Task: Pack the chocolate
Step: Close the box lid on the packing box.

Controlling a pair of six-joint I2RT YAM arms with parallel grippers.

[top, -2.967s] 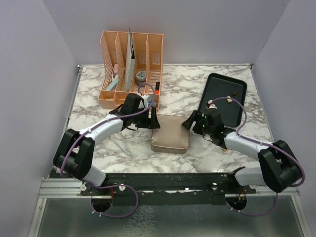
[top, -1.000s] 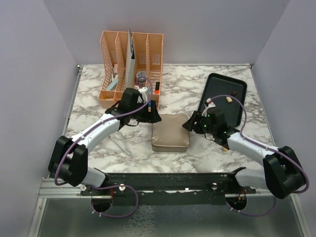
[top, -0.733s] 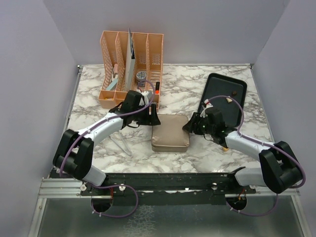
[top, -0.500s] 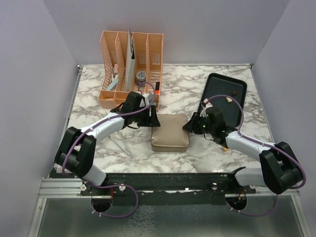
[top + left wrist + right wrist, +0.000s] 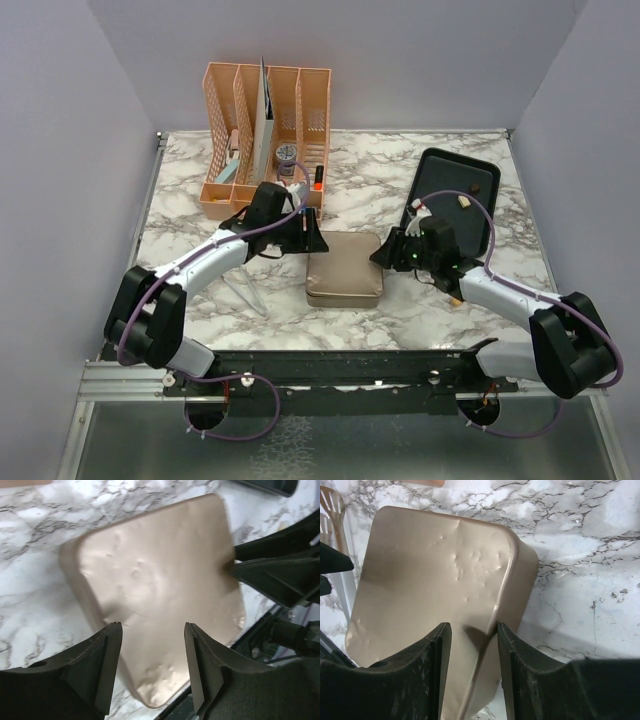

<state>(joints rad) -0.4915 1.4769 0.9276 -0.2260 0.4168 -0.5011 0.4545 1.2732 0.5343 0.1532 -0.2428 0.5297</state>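
The square gold tin (image 5: 343,270) lies shut on the marble table, lid on. My left gripper (image 5: 312,238) is open above its far left edge; in the left wrist view (image 5: 152,630) the fingers hang over the lid (image 5: 160,590) and hold nothing. My right gripper (image 5: 386,250) is open at the tin's right edge; in the right wrist view (image 5: 470,627) one finger is over the lid (image 5: 430,575) and the other is outside the side wall. A cream-white chocolate piece (image 5: 463,201) and a dark one (image 5: 477,187) lie on the black tray (image 5: 440,175).
A peach desk organiser (image 5: 266,135) with papers, a small jar and a marker stands at the back left, just behind my left gripper. A clear plastic utensil (image 5: 245,290) lies left of the tin. The right gripper's fingers (image 5: 272,572) show in the left wrist view.
My left gripper pulled back toward the organiser, then returned to the tin's far left edge. My right gripper shifted slightly at the right edge. The tin has not moved.
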